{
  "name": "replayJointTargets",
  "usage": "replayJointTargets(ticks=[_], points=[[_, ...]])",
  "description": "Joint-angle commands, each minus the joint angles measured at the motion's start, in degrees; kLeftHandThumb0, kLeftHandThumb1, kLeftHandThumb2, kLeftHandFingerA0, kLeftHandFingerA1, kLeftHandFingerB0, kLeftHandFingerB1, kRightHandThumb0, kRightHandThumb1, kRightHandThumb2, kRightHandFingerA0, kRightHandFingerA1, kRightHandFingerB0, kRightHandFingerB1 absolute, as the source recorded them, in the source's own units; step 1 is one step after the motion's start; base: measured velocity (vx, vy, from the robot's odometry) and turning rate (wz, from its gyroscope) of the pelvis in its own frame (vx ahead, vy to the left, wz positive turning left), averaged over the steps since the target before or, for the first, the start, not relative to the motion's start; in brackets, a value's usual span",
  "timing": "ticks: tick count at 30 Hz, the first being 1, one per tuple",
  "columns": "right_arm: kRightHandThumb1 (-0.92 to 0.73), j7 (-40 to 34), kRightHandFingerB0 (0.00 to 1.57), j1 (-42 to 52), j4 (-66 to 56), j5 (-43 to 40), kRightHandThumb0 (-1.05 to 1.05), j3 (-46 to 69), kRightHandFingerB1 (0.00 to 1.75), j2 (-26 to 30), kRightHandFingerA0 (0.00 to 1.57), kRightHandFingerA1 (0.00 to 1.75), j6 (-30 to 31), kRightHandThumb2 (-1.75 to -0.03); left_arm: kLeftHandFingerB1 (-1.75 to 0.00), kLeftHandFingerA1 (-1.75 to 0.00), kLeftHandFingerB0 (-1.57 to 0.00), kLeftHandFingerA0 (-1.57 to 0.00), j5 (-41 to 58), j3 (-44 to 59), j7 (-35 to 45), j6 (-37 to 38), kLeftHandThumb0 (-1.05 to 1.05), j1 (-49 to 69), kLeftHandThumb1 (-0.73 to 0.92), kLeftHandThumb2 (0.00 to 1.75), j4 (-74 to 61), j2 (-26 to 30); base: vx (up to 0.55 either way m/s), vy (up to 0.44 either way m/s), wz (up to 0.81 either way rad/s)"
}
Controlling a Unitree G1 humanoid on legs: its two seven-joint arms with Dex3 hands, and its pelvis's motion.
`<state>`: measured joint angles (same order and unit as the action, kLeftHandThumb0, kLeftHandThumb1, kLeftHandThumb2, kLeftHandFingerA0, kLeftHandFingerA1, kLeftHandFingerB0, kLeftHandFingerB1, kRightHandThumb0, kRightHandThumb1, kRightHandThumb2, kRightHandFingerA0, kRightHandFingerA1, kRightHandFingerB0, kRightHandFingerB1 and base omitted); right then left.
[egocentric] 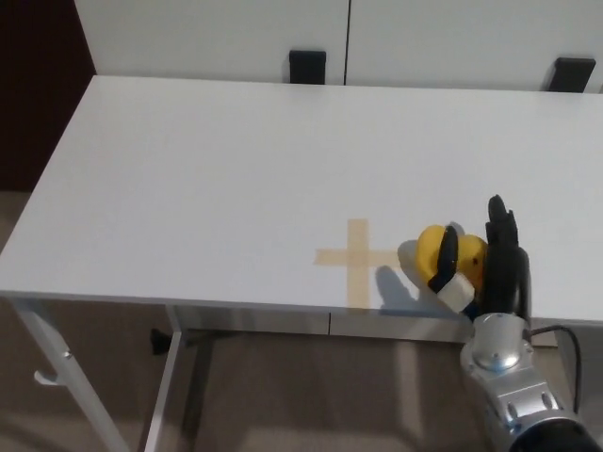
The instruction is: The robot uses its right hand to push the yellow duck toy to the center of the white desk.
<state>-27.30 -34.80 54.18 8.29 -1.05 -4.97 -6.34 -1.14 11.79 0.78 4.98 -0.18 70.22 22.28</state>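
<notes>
At the near right edge a silver, rounded metal wrist joint (497, 353) rises from the bottom of the view, with a thin dark cable looping off to its right. Above it is the black right hand (485, 262), set upright against the right flank of the yellow duck toy (435, 254). Its fingers are spread, not closed around anything: one thick finger (500, 226) stands straight up behind the toy, while the thumb (447, 256), curved and rising from a pale squarish block, lies across the toy's front. The hand touches the duck without gripping it.

The duck is smooth, glossy, rounded plastic, casting a soft shadow to its left. It sits near the front edge of the white desk (217, 169), just right of a tan tape cross (356, 259) stuck flat on the matte top, and its shadow reaches the cross's right arm.

Under the front edge, white metal legs (47, 363) slope to a beige floor. Beyond the far edge stand pale cabinet panels and two black blocks (307, 66).
</notes>
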Motion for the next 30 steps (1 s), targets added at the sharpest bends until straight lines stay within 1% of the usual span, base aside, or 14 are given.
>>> replayJointTargets(ticks=[1, 2, 4, 5, 8, 9, 11, 14, 15, 16, 17, 20, 23, 30], points=[[-0.82, -17.9, 0.0, -3.4, 3.5, 7.4, -1.05, -4.2, 0.04, -6.5, 0.0, 0.14, -9.0, -1.11, -1.21, -1.24, -1.34, -1.38, 0.5, -0.1, 1.1, 2.0, 0.11, 0.7, -0.05, 0.96, -0.2, -0.4, 0.0, 0.0, 0.0], [-0.82, -14.9, 0.0, -3.6, 3.4, 6.2, -1.05, -4.2, 0.04, -7.2, 0.0, 0.14, -10.1, -1.11, -1.21, -1.24, -1.34, -1.38, 0.3, -0.3, 1.0, 2.0, 0.11, 0.5, -0.05, 0.96, -0.1, -0.4, 0.0, 0.0, 0.0], [-0.82, -14.8, 0.0, -3.7, 3.6, 6.1, -1.05, -4.3, 0.04, -7.3, 0.0, 0.14, -10.2, -1.11, -1.21, -1.24, -1.34, -1.38, 0.3, -0.3, 1.0, 2.0, 0.11, 0.5, -0.05, 0.96, -0.1, -0.4, 0.0, 0.0, 0.0], [-0.92, -12.8, 0.0, -3.7, 3.6, 5.0, -0.87, -3.9, 0.0, -7.4, 0.0, 0.0, -10.6, -0.68, -1.22, -1.23, -1.34, -1.38, 0.2, -0.4, 0.9, 2.0, 0.11, 0.5, -0.06, 0.95, -0.1, -0.4, 0.0, 0.0, 0.0], [-0.92, -5.6, 0.0, -4.3, 3.8, 2.3, -0.89, -3.6, 0.0, -8.3, 0.0, 0.0, -10.7, -0.69, -1.23, -1.24, -1.37, -1.39, 0.1, -0.5, 1.0, 2.0, 0.12, 0.2, -0.07, 0.95, 0.0, -0.4, 0.0, 0.0, 0.0], [-0.92, -5.6, 0.0, -4.3, 3.8, 2.3, -0.89, -3.6, 0.0, -8.3, 0.0, 0.0, -10.7, -0.69, -1.23, -1.24, -1.37, -1.39, 0.1, -0.5, 1.0, 2.0, 0.12, 0.2, -0.07, 0.95, 0.0, -0.4, 0.0, 0.0, 0.0], [-0.92, -1.8, 0.0, -4.4, 4.0, 0.5, -0.88, -3.0, 0.0, -9.2, 0.0, 0.0, -11.1, -0.68, -1.25, -1.26, -1.4, -1.41, 0.7, 0.0, 1.7, 2.3, 0.12, 0.5, -0.09, 0.94, 0.0, -0.5, 0.0, 0.0, 0.0], [-0.92, 0.4, 0.0, -4.5, 4.0, -0.6, -0.9, -2.6, 0.0, -9.8, 0.0, 0.0, -11.1, -0.69, -1.26, -1.26, -1.41, -1.43, 0.7, 0.0, 1.4, 2.2, 0.12, 0.5, -0.09, 0.94, -0.1, -0.6, 0.0, 0.0, 0.0], [-0.92, 1.4, 0.0, -4.5, 4.0, -0.8, -0.9, -2.6, 0.0, -10.0, 0.0, 0.0, -10.9, -0.69, -1.24, -1.25, -1.38, -1.41, 0.4, -0.2, 1.1, 2.1, 0.11, 0.5, -0.03, 0.97, -0.1, -0.6, 0.0, 0.0, 0.0], [-0.92, 1.9, 0.0, -4.5, 4.0, -0.9, -0.9, -2.7, 0.0, -10.1, 0.0, 0.0, -10.7, -0.69, -1.24, -1.25, -1.38, -1.41, 0.2, -0.3, 0.9, 2.0, 0.11, 0.5, -0.03, 0.97, 0.0, -0.6, 0.0, 0.0, 0.0], [-0.81, 2.9, 0.0, -4.6, 4.0, -1.3, -1.05, -2.5, 0.08, -10.2, 0.0, 0.15, -10.5, -1.16, -1.24, -1.25, -1.38, -1.4, 0.2, -0.4, 1.0, 1.9, 0.12, 0.5, -0.06, 0.95, -0.1, -0.7, 0.0, 0.0, 0.0], [-0.81, 4.1, 0.0, -4.7, 4.0, -1.8, -1.05, -2.3, 0.08, -10.3, 0.0, 0.15, -10.3, -1.16, -1.24, -1.25, -1.38, -1.4, 0.2, -0.4, 1.1, 1.9, 0.12, 0.6, -0.06, 0.95, -0.2, -0.7, 0.0, 0.0, 0.0], [-0.81, 7.9, 0.0, -4.7, 3.1, -3.1, -1.04, -1.9, 0.09, -10.1, 0.0, 0.16, -8.3, -1.17, -1.24, -1.25, -1.37, -1.4, 0.1, -0.6, 0.9, 2.3, 0.11, 0.8, -0.05, 0.96, -0.2, -0.8, 0.0, 0.0, 0.0], [-0.81, 9.0, 0.0, -3.0, 2.1, -4.4, -1.05, -0.6, 0.07, -9.0, 0.0, 0.15, -8.5, -1.13, -1.23, -1.24, -1.36, -1.39, -0.2, -1.0, 0.6, 1.8, 0.11, 0.6, -0.02, 0.97, -0.3, -0.6, 0.0, 0.0, 0.0]])
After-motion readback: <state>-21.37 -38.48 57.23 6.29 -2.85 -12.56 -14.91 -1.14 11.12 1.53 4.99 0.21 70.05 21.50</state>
